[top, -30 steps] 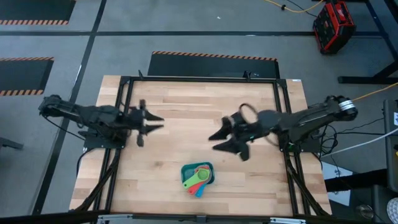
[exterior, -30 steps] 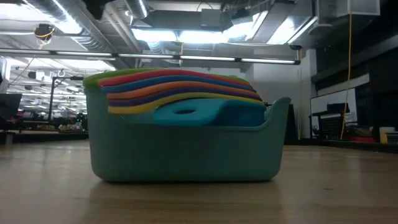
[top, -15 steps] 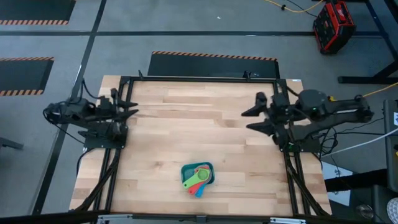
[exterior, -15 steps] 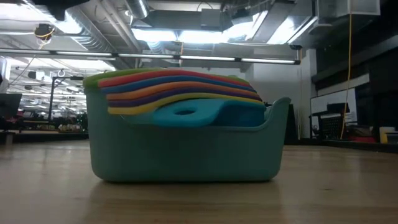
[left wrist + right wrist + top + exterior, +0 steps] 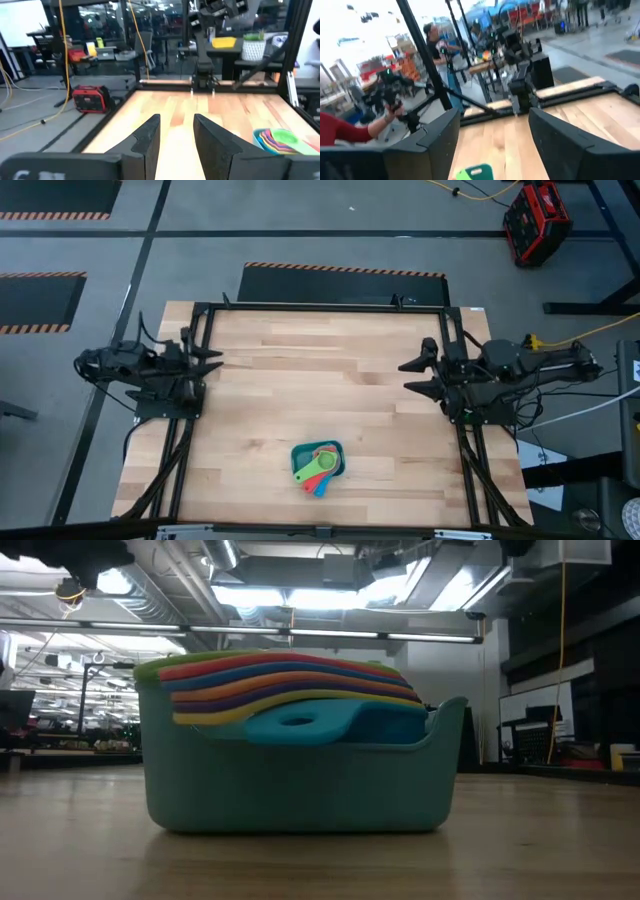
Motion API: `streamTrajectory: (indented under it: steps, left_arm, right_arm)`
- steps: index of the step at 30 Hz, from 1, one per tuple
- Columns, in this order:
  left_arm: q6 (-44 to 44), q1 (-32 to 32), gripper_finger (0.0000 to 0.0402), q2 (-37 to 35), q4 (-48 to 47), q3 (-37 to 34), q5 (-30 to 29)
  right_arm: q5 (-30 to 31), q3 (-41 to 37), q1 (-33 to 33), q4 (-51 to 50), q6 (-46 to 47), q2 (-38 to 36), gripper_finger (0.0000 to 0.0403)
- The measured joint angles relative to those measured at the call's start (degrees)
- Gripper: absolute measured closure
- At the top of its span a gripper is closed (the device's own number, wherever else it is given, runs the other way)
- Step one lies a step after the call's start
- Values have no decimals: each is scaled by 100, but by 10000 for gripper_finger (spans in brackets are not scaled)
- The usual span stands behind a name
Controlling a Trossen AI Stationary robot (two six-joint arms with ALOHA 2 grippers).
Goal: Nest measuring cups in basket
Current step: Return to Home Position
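The teal basket [image 5: 339, 450] stands near the table's front edge, about midway from left to right. The measuring cups [image 5: 318, 465] sit stacked inside it. Their flat handles [image 5: 290, 680] lie fanned one above another over the basket's rim [image 5: 445, 725], green on top and light blue lowest. My left gripper [image 5: 219, 360] hovers open at the table's left edge, pointing level across the table. My right gripper [image 5: 406, 377] hovers open at the right edge, pointing level toward the left. In the wrist views, nothing lies between the fingers of my left gripper [image 5: 176, 131] or my right gripper [image 5: 492, 135].
A black metal frame [image 5: 320, 307] runs around the tabletop. A red device [image 5: 537, 222] sits on the floor beyond the far right corner. In the right wrist view, a person [image 5: 434, 37] stands in the room behind, and a red sleeve [image 5: 340, 132] shows at the edge.
Both arms have drawn back from the middle of the table, level above it. My left gripper has gone toward the left edge. My right gripper has gone toward the right edge and a little farther back, rolling as it went. The basket and the cups have stayed still.
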Motion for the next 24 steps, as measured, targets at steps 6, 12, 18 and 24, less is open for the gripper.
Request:
streamTrajectory:
  steps: [6,12,18,24]
  left_arm:
    - [167,2,289,2,768,-672,5]
    - [479,2,289,2,1640,-1234,0]
    - [475,1,289,2,1757,-1335,-29]
    - [475,1,289,2,1855,-1360,-26]
  right_arm:
    - [43,-1162,0,891,-24,-846,161]
    - [278,-2218,-2,1523,-184,-1731,161]
    - [282,-2924,0,2072,-431,-2539,161]
    - [276,-3272,0,2074,-625,-3141,161]
